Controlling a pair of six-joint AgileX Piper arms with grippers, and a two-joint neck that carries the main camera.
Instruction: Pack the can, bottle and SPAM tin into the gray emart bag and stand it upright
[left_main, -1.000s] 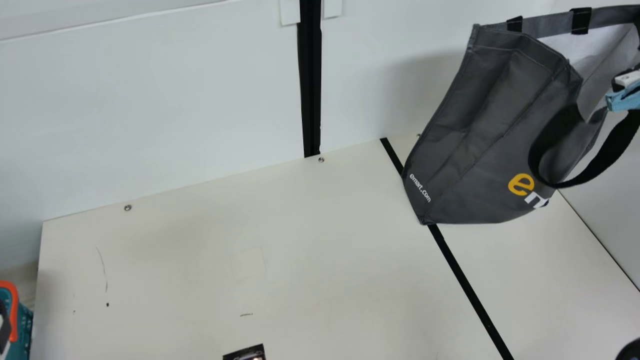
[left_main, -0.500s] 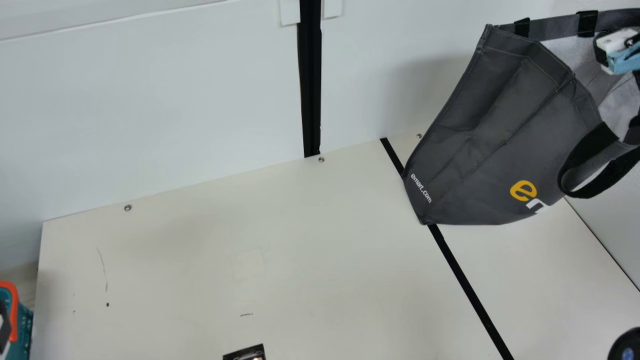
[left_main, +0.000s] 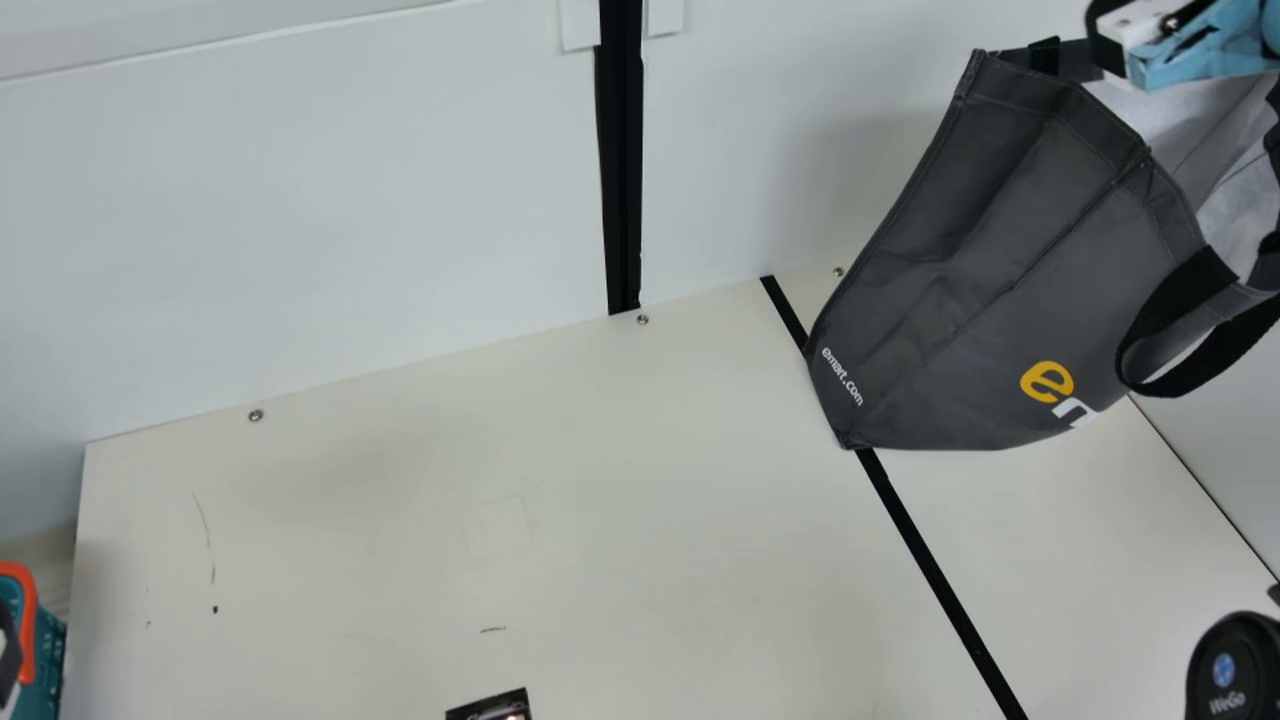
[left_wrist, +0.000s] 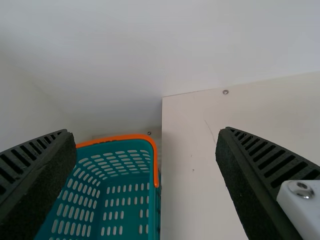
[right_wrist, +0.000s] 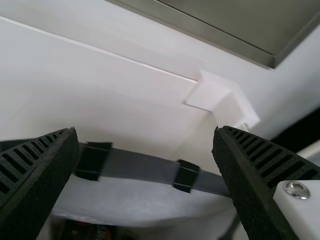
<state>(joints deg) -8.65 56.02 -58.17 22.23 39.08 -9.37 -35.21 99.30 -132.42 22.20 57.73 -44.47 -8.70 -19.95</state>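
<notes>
Gray emart bag sits mouth-up on the cream table, right gripper open by its rim, left gripper open too; fabric looks soft, likely to fold, so pinch the hemmed rim, not the floppy black handle.

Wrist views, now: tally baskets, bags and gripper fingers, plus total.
Baskets: 1, teal basket with orange rim
Bags: 1, gray bag
Fingers: 4, 2 on the left gripper, 2 on the right gripper
Total: 6
</notes>
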